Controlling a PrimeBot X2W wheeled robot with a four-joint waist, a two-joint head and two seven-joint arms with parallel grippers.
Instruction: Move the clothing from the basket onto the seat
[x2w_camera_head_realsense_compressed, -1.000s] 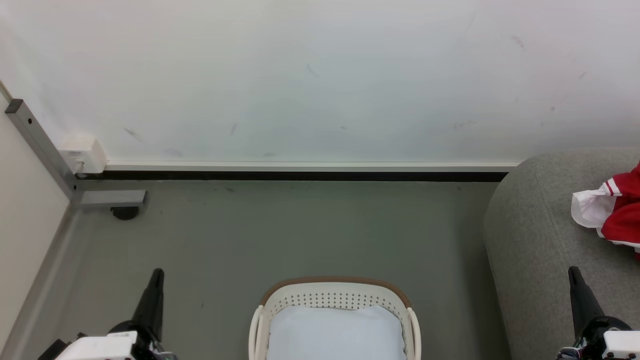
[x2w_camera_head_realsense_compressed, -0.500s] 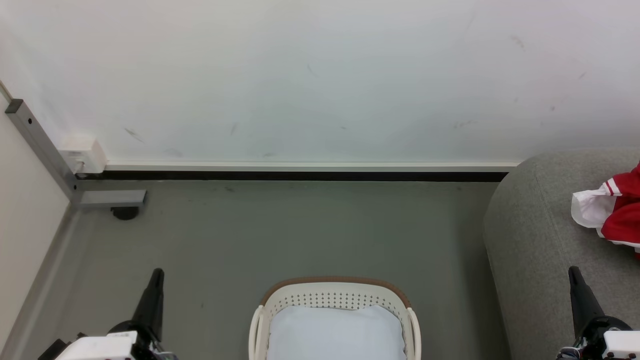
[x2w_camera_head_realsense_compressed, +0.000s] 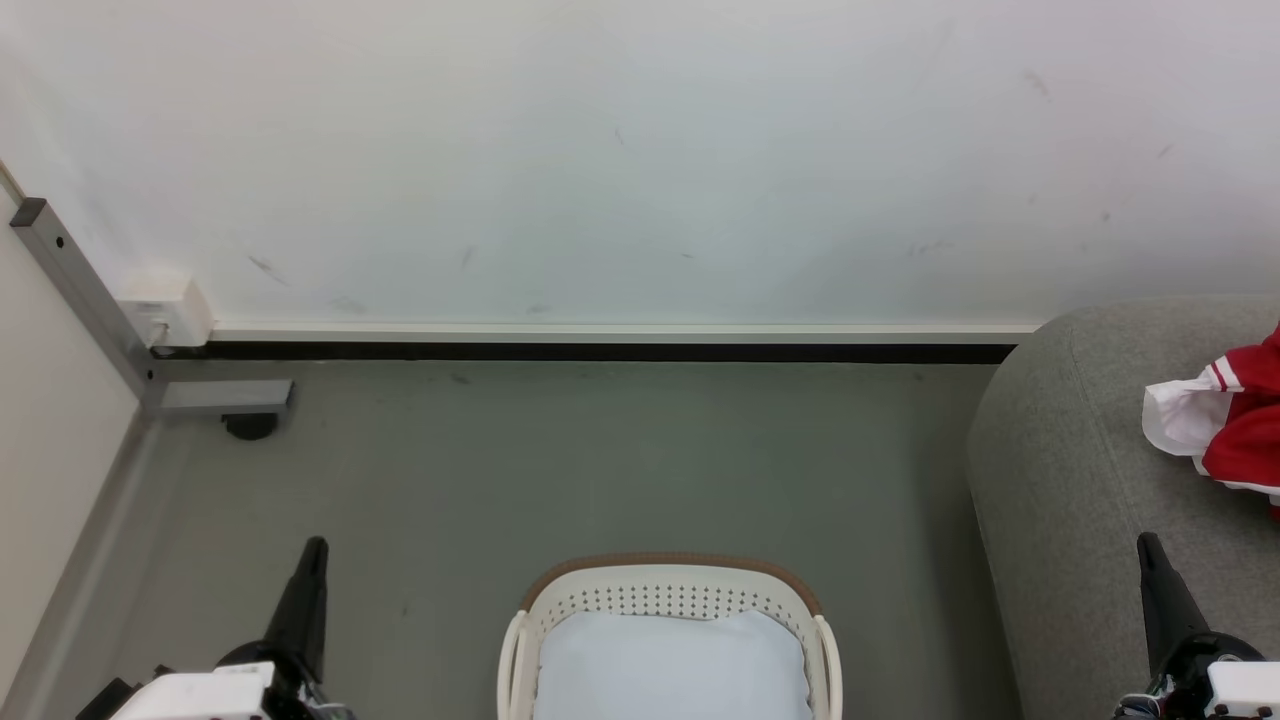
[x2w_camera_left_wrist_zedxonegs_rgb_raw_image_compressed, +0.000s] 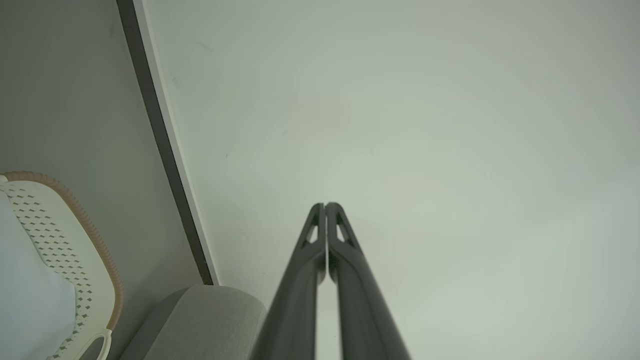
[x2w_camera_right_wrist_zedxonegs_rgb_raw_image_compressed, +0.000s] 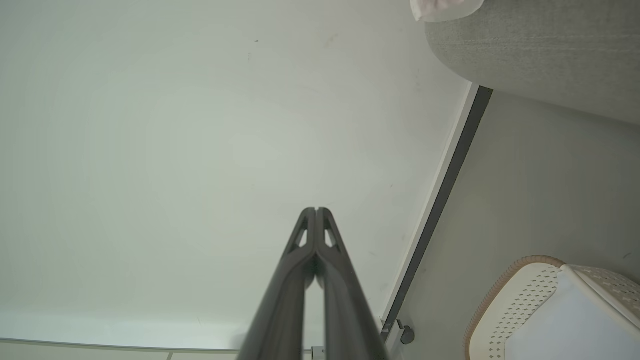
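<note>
Red clothing (x2w_camera_head_realsense_compressed: 1245, 425) with white trim lies on the grey seat (x2w_camera_head_realsense_compressed: 1080, 470) at the right edge of the head view. The white basket (x2w_camera_head_realsense_compressed: 670, 598) with a brown rim stands on the floor at bottom centre, and a pale blue-white liner pad (x2w_camera_head_realsense_compressed: 670, 665) lies flat inside it. My left gripper (x2w_camera_head_realsense_compressed: 313, 548) is shut at the lower left, apart from the basket. My right gripper (x2w_camera_head_realsense_compressed: 1147, 542) is shut at the lower right, over the seat's front part. Both wrist views show the fingertips pressed together, left gripper (x2w_camera_left_wrist_zedxonegs_rgb_raw_image_compressed: 325, 205) and right gripper (x2w_camera_right_wrist_zedxonegs_rgb_raw_image_compressed: 316, 210), pointing at the white wall.
A white wall (x2w_camera_head_realsense_compressed: 640, 150) with a dark baseboard (x2w_camera_head_realsense_compressed: 600, 351) runs across the back. A grey metal post (x2w_camera_head_realsense_compressed: 80, 295) with a foot and a white box (x2w_camera_head_realsense_compressed: 165, 308) stand at the left corner. Grey floor (x2w_camera_head_realsense_compressed: 600, 460) lies between basket and wall.
</note>
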